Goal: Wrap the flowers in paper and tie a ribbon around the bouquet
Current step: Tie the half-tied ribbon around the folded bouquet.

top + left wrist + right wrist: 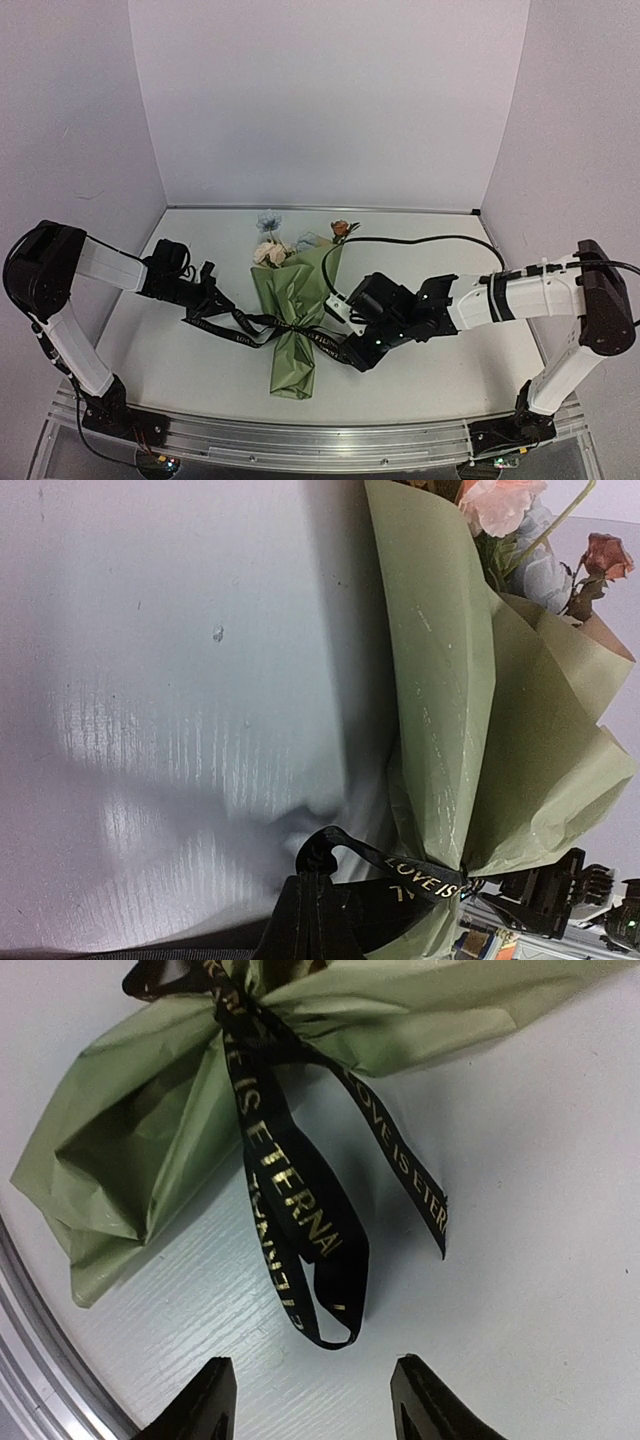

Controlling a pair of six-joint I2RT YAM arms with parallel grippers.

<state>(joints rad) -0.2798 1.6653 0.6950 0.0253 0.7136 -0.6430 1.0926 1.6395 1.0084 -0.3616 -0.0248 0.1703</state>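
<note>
The bouquet (pixel 295 310) lies in the middle of the table, its olive-green paper (pixel 450 710) wrapped as a cone with the flowers (pixel 270 250) poking out of the far, wide end. A black ribbon (pixel 290 330) with gold lettering is cinched round its narrow waist. My left gripper (pixel 220 303) sits left of the bouquet, shut on one loop of the ribbon (pixel 420 870). My right gripper (pixel 358 347) is just right of the waist, open. The ribbon's other loop (pixel 310 1250) and a loose tail lie on the table right in front of its fingers (pixel 205 1405), untouched.
A black cable (pixel 420 240) arcs over the table behind the right arm. A metal rail (pixel 300 440) runs along the near edge, below the bouquet's crumpled stem end (pixel 100 1190). White walls close in the back and both sides.
</note>
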